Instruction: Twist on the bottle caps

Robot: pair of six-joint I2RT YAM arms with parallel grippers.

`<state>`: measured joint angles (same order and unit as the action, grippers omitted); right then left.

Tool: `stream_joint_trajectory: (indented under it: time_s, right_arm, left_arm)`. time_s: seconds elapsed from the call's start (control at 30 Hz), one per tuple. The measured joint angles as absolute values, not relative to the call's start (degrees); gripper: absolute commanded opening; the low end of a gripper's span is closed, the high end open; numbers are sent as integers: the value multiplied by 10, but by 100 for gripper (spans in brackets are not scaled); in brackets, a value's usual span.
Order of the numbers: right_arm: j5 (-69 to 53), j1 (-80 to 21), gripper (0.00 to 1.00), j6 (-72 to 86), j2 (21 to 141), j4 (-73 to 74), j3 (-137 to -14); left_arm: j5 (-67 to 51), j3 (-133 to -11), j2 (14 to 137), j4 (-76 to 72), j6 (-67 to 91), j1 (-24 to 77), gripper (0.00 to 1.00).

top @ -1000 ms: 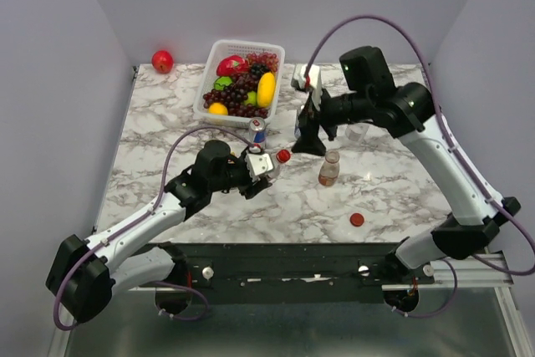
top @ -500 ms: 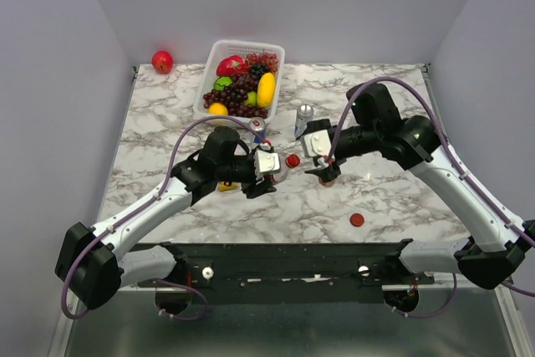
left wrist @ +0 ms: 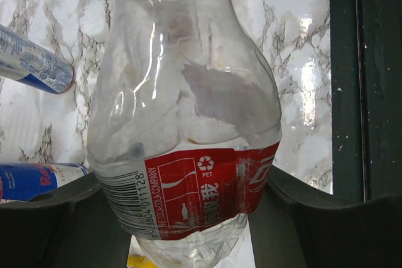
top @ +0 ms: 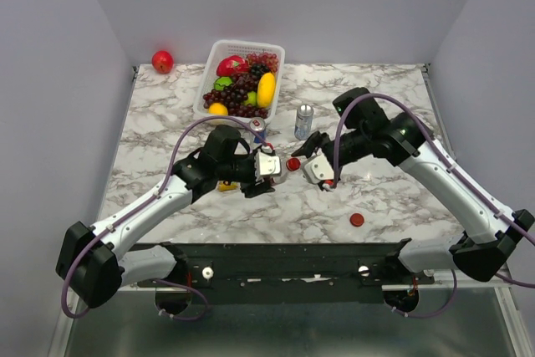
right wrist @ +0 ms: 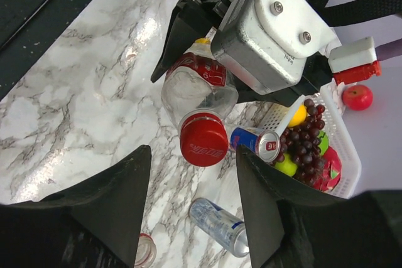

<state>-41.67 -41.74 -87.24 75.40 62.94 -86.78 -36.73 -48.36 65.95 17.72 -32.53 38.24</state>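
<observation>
My left gripper (top: 272, 169) is shut on a short clear bottle (left wrist: 188, 123) with a red label and holds it tilted above the table. A red cap (top: 292, 163) sits on its neck and faces my right gripper (top: 303, 156). In the right wrist view the cap (right wrist: 203, 138) lies just beyond my open right gripper (right wrist: 193, 155), touching neither finger. A loose red cap (top: 357, 220) lies on the table at the front right. An open bottle mouth (right wrist: 144, 250) shows below my right gripper. The tall colourless bottle and the whitish cap are hidden.
A silver can (top: 304, 121) and a blue can (top: 257, 127) stand behind the grippers. A white basket (top: 209, 81) of fruit is at the back. A red apple (top: 162, 61) lies in the far left corner. The black front rail (top: 284, 261) runs along the near edge.
My right arm has swung down and toward the front, bringing its open gripper up to the capped bottle. My left gripper has shifted the bottle slightly right.
</observation>
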Motion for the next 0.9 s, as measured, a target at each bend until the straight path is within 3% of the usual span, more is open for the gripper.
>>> stream_joint_trajectory:
  time_s: [0.3,0.43,0.53,0.7,0.77,0.9]
  right_arm:
    - [-417,-424,49,-905,765,631,-868]
    - [-416,-424,29,-911,772,632,-874]
    - [-416,-424,22,-888,787,635,-889]
    - [-406,-420,14,-759,843,637,-958]
    - [-399,-418,0,-683,875,634,-998]
    - [-371,-410,0,-487,964,651,-1127]
  left_arm:
    - [-367,-503,672,196,-349,382,0]
    - [-367,-505,674,200,-356,382,0]
    - [-364,-505,676,203,-357,381,0]
    - [-316,-491,660,172,-340,376,0]
    - [-272,-471,639,140,-323,373,0]
    - [-170,-442,607,73,-296,371,0]
